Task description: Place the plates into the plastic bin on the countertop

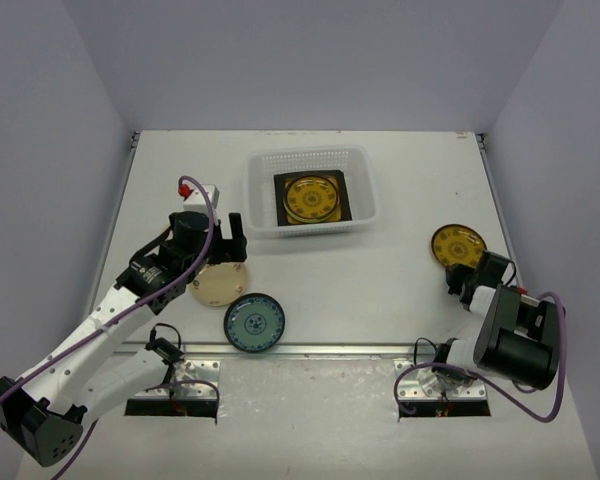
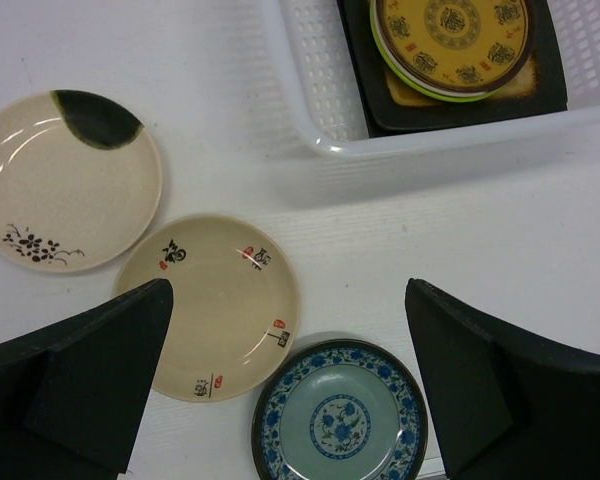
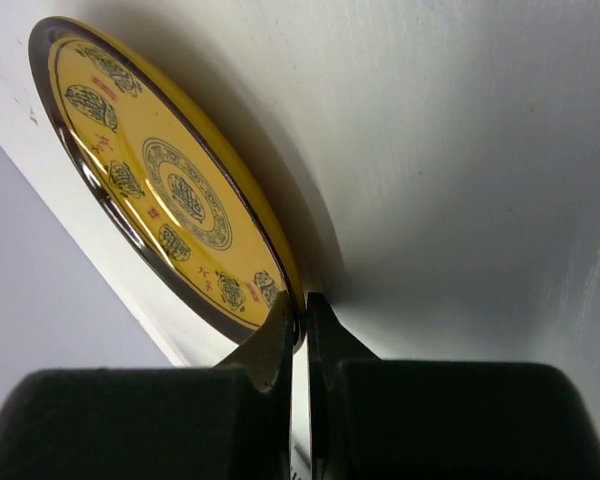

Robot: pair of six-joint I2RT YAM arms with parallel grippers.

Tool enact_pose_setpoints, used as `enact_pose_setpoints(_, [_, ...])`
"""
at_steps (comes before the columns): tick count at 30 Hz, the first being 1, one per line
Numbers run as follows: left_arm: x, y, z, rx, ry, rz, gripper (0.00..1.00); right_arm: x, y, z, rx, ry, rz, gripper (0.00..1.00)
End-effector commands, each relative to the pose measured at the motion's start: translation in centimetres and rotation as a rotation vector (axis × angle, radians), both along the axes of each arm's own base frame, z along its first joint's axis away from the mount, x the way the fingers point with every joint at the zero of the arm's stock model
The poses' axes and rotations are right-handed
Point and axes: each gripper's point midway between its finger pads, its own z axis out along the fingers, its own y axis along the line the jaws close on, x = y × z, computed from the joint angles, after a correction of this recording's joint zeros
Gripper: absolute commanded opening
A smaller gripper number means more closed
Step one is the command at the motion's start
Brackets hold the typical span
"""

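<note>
Four plates (image 1: 255,322) lie outside the bin (image 1: 310,233); right end effector (image 3: 300,310) pinched shut on near rim of yellow plate (image 3: 160,190) at table (image 1: 380,290) right, so next likely lift, carry far-left over bin wall; left end effector (image 2: 288,290) wide open, empty, above three near-left plates.

Bin (image 1: 263,195): translucent white, slotted sides.
Square plate (image 2: 360,70): black, amber strip at edge.
Lime plate (image 2: 435,93): only green rim shows.
Top plate (image 2: 450,35): yellow, brown rim, dark medallions.
Right plate (image 3: 170,190): yellow, glossy dark-brown rim, ring motif at centre.
Sprig plate (image 2: 70,190): cream, dark-green patch, black sprig.
Glyph plate (image 2: 215,300): cream, small black and red marks.
Blue plate (image 2: 340,415): dark rim, blue floral band, pale teal centre.
Countertop (image 1: 380,290): off-white.
</note>
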Motion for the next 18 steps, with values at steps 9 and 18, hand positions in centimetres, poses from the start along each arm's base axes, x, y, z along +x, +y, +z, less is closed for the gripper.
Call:
enact_pose_setpoints(9, [0.8,0.5,0.6,-0.008,-0.035,0.029,1.0,3.7,0.8,8.6,-0.087,-0.192,0.184,0.0])
enact_pose_setpoints(18, [1.1,1.1,0.6,-0.007,-0.034,0.054,1.0,7.2,5.7,16.9,-0.135,-0.357,0.454,0.0])
